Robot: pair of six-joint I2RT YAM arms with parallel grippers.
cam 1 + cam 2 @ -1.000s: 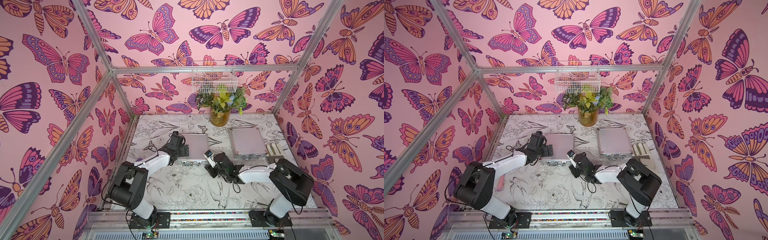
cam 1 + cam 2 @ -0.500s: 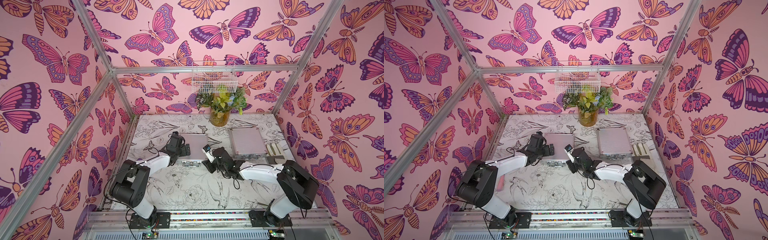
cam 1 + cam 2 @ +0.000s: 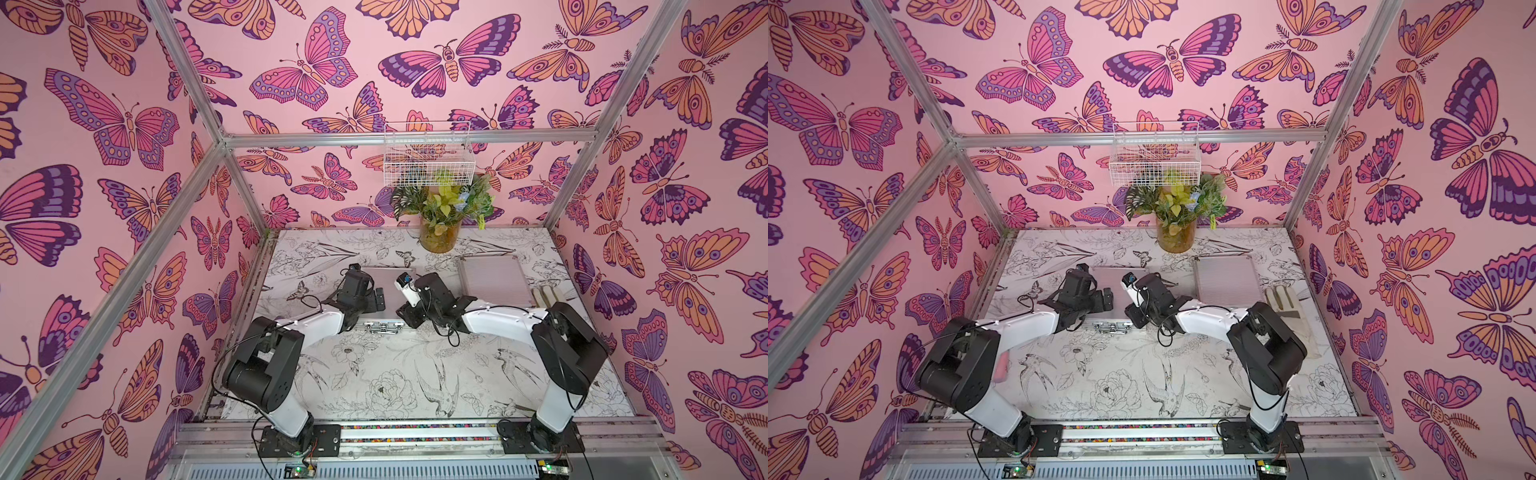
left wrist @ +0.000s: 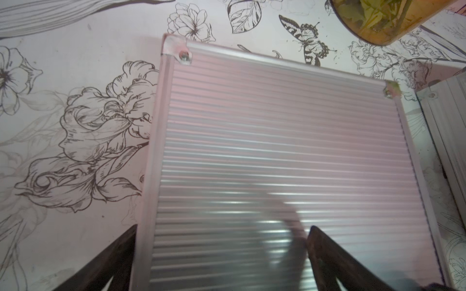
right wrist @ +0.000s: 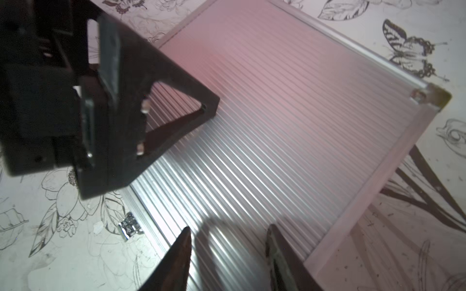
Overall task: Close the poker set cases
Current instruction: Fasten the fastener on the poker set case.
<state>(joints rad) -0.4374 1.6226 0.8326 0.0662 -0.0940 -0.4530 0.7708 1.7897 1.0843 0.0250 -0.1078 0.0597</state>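
Observation:
Both poker set cases lie flat with their ribbed silver lids down. The left case (image 3: 390, 282) (image 3: 1119, 282) sits under both grippers, and its handle and latches (image 3: 380, 326) show at the near edge. The right case (image 3: 494, 280) (image 3: 1225, 282) lies apart, untouched. My left gripper (image 3: 376, 299) (image 4: 223, 228) is wide open just above the left case's lid (image 4: 277, 141), with one finger past its left rim. My right gripper (image 3: 409, 316) (image 5: 229, 228) hovers partly open over the lid's (image 5: 290, 126) near right part, holding nothing.
A vase of greenery (image 3: 440, 237) stands at the back behind the cases, with a white wire basket (image 3: 428, 153) on the wall above it. A pale glove (image 3: 1283, 301) lies right of the right case. The patterned table (image 3: 395, 374) stretches toward the arm bases.
My right gripper has moved back and to the left, from the table in front of the left case to over its lid. The left arm has barely moved.

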